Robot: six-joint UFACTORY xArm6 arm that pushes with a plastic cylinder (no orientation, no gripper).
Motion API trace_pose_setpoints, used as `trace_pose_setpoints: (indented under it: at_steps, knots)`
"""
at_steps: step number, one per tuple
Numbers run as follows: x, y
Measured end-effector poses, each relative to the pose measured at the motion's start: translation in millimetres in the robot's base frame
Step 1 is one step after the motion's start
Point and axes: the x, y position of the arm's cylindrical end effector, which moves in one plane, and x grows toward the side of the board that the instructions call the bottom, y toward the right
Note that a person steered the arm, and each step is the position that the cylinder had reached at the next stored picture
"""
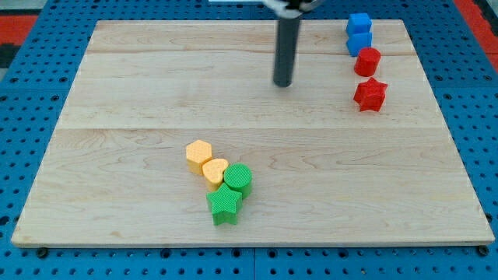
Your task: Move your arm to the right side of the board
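Observation:
My tip (282, 84) is the lower end of a dark rod that comes down from the view's top, over the upper middle of the wooden board (117, 93). To its right, near the board's upper right, stand two blue blocks (359, 33), one behind the other, a red cylinder-like block (367, 61) and a red star (370, 95). The tip is about a hundred pixels to the left of the red blocks and touches no block. Far below it, a yellow hexagon (199, 155), a yellow heart (215, 171), a green cylinder (238, 179) and a green star (225, 204) sit clustered.
The board lies on a blue pegboard surface (31, 101) with rows of holes. A red area (23, 23) shows at the view's top left and top right corners.

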Motion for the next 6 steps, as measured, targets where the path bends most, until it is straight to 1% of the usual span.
trace_pose_setpoints:
  at_steps: [1, 2, 3, 4, 5, 6]
  knots:
    - [59.6, -21.8]
    - [89.3, 10.0]
    - [106.8, 10.9]
    - [102.1, 40.5]
    - [81.1, 98.2]
    - [77.3, 142.4]
